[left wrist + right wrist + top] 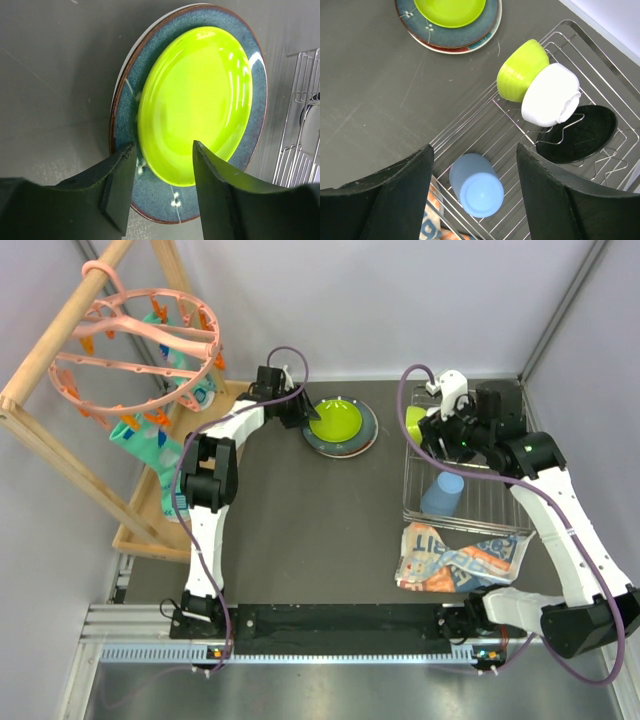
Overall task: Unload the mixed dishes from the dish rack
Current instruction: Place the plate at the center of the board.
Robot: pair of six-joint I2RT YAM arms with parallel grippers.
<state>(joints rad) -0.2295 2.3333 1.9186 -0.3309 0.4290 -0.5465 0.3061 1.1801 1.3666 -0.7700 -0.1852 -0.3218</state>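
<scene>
- Left pincer hangs over the unloaded stack, well apart from the rack. Its jaws are apart with nothing gripped, and they straddle the near rim of the lime plate, which lies on the teal plate.
- Risk: if that pincer pulls away low, a finger could catch the lime plate's rim and skid it off the teal one.
- Right pincer is poised above the rack with its jaws wide and empty, and the blue cup is below the gap.
- Risk: the cup stands upside down on the wires, so an off-centre pinch could squirt it loose or snag a finger in the rack.
- In the rack: the blue cup at the near end, and a lime bowl touching a white bowl at the far end. A black dish sits beside them.
- Risk: lifting either bowl may topple the other.
</scene>
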